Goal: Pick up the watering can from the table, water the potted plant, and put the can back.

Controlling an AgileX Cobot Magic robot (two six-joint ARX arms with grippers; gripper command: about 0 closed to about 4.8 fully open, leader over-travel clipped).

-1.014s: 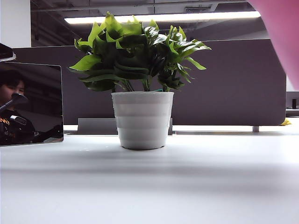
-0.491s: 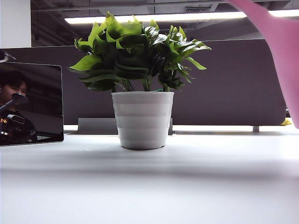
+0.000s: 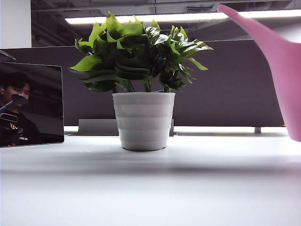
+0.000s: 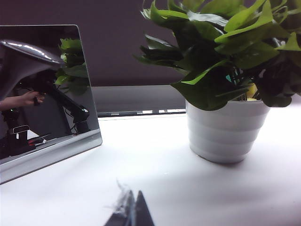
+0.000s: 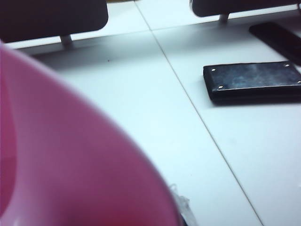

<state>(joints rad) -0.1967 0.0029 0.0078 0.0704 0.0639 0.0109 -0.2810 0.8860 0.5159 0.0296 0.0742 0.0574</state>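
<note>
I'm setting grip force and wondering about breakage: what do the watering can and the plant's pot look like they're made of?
Watering can: looks like smooth pink plastic, an even matte-to-satin surface with one moulded tapering spout.

Pot of the potted plant: white with horizontal ribs and a dull, even finish. It could be plastic or glazed-free ceramic; the look alone doesn't settle it, so treat it as breakable.

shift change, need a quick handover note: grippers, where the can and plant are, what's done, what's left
Left gripper: low over the table near the plant, fingertips together, empty.
Right gripper: not visible; the can fills the lower left of its wrist view.
Can: off the table at the right, spout pointing up toward the plant, short of the leaves.
Done: can picked up, plant watered.
Left: set the can back.
</note>
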